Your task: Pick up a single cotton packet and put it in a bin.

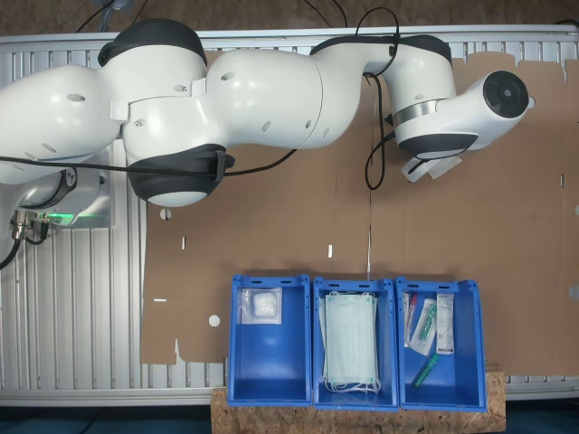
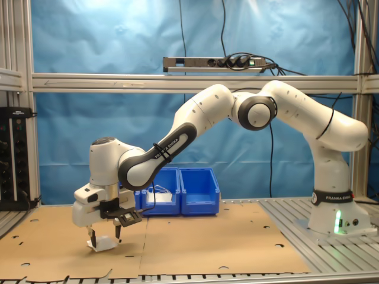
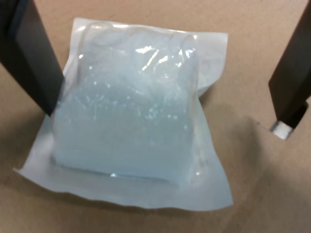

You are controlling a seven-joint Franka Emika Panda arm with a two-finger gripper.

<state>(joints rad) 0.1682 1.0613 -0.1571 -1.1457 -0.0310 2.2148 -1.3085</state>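
I see gripper (image 2: 103, 235) low over cardboard sheet (image 2: 195, 242), fingers apart, straddling cotton packet (image 3: 131, 131) lying flat on sheet, second exterior view's left. Not yet clamped. 3 blue bins (image 1: 270, 339) side by side, far side.

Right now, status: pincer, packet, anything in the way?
Pincer open, low over the cardboard. Cotton packet lying flat between its fingers, not gripped. Nothing around the packet in the way.
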